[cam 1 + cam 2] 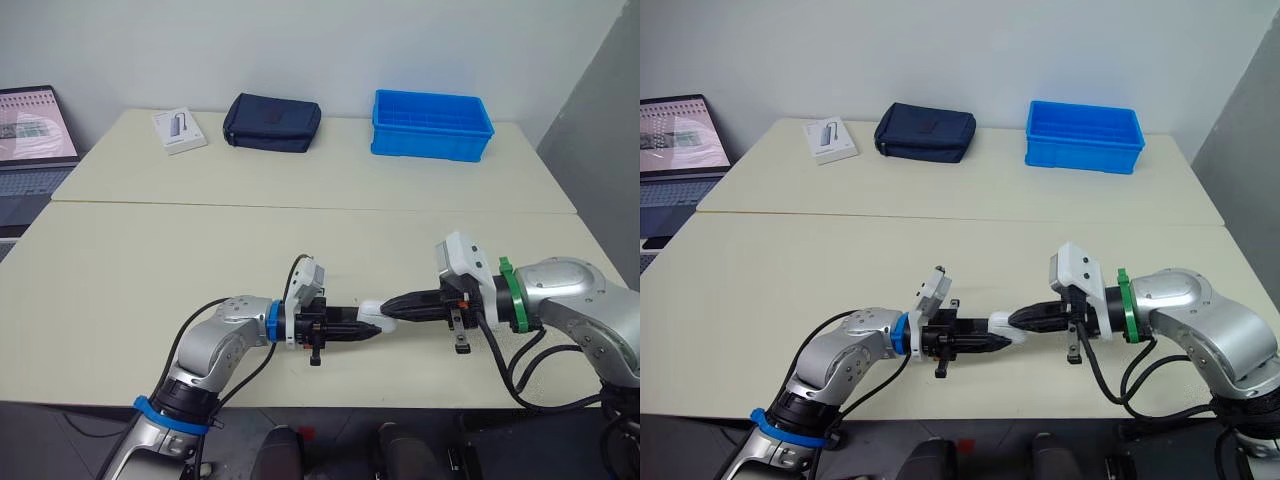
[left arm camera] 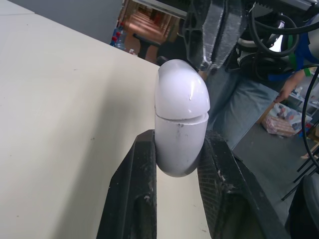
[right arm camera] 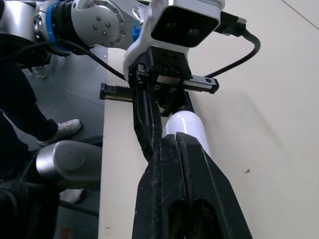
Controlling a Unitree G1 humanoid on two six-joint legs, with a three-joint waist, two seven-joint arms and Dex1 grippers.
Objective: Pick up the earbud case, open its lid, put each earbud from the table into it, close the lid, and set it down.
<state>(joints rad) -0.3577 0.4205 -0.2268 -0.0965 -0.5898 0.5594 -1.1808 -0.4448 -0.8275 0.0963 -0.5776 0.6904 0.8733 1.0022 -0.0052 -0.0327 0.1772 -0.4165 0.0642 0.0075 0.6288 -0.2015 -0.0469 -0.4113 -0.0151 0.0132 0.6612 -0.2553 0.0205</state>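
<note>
Case (image 1: 372,313) sits over the front of the table (image 1: 150,280), and we see it held between our two grippers. Our left gripper (image 1: 366,327) clamps its body below the seam, with the lid closed. Our right gripper (image 1: 393,304) has its fingers pressed together, their tips touching the lid end.

An edge crops the laptop (image 1: 30,140). The left gripper's (image 2: 178,144) 2 fingers (image 2: 134,199) hide the earbud case's (image 2: 180,109) lower sides.
</note>
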